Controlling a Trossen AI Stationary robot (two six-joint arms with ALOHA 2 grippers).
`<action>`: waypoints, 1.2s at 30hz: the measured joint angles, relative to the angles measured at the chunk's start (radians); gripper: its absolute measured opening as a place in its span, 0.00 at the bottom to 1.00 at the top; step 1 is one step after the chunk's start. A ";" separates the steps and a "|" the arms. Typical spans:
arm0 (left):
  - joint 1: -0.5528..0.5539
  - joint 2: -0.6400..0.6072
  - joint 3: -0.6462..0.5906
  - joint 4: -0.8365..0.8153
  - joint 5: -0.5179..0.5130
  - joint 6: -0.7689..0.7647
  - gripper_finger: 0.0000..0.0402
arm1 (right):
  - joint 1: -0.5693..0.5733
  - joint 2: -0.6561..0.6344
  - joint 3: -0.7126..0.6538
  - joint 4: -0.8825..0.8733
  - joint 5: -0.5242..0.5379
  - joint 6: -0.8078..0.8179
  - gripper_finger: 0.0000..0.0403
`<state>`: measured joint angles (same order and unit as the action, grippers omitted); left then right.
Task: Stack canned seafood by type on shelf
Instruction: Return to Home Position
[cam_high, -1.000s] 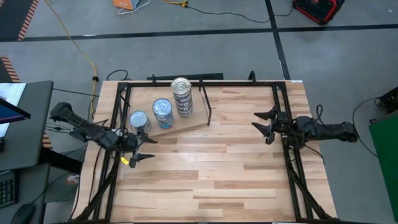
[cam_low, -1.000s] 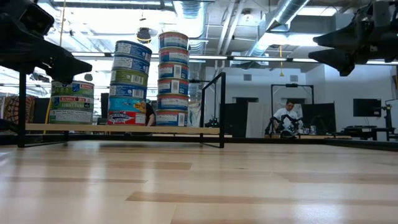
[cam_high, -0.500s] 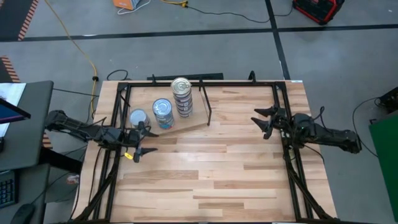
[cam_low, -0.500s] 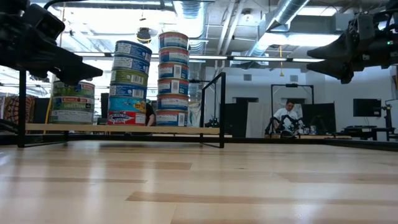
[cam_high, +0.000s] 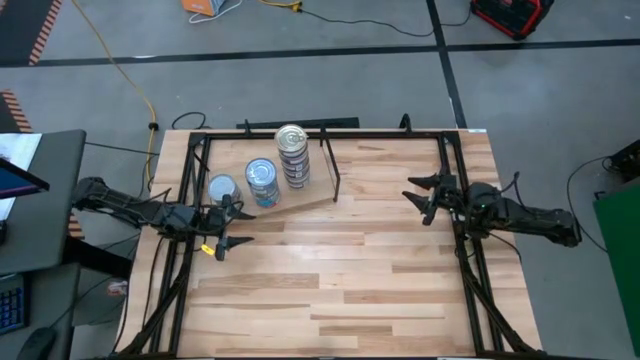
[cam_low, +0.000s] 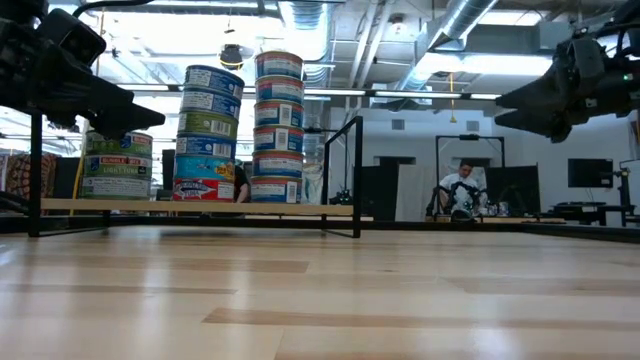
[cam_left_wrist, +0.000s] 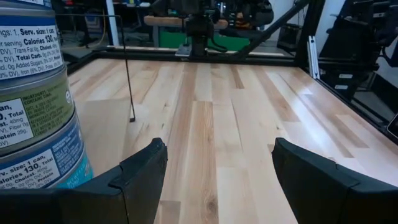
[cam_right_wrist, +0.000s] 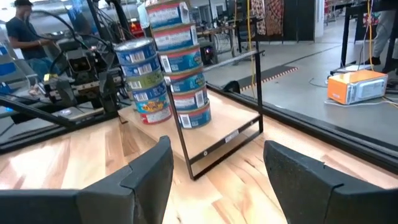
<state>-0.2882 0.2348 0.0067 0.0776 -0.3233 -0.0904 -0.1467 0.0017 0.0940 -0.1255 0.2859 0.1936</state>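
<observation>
The cans (cam_high: 262, 181) are small flat round ones, standing in three stacks on the shelf (cam_high: 305, 197). The shelf is a pale plywood board lying at an angle on the far left part of the counter (cam_high: 350, 290), with a thin black rod (cam_low: 358, 175) upright at its right end.

The tallest stack (cam_low: 278, 126) is nearest the rod. It is six cans high, all with blue labels crossed by a pinkish band, and it has a gold lid on top. The middle stack (cam_low: 207, 135) is six high: two blue labels, one olive green, one blue, one turquoise, and a red and white one at the bottom. The lowest stack (cam_low: 118, 167) is at the left, partly hidden behind the left arm. Its green-trimmed labels seem to read "Bumble Bee".

In the left wrist view the closest can (cam_left_wrist: 28, 37) shows "Serv. size: 1 can" and "Calories 130". Some of the smaller print is too fine to read.

The left gripper (cam_high: 238, 227) hangs above the counter just on the near side of the lowest stack, with its fingers (cam_left_wrist: 142, 169) spread wide and nothing between them. The right gripper (cam_high: 415, 200) hangs over the right side of the counter, well apart from the shelf. It faces the stacks, also spread and empty.

Beyond the counter a person (cam_low: 462, 190) sits in the room, and an orange box (cam_right_wrist: 357, 85) rests on the floor.
</observation>
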 joint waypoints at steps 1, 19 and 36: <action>0.000 0.000 0.000 0.000 0.000 0.000 0.69 | 0.000 0.000 0.000 -0.009 0.000 0.000 0.69; 0.000 0.000 0.000 -0.001 0.000 -0.001 0.69 | 0.000 0.000 0.000 -0.084 0.000 -0.002 0.69; 0.000 0.000 0.000 -0.001 -0.001 -0.001 0.69 | 0.000 0.000 0.000 -0.084 0.000 -0.001 0.69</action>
<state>-0.2886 0.2348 0.0067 0.0765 -0.3241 -0.0913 -0.1467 0.0017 0.0940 -0.2096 0.2859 0.1925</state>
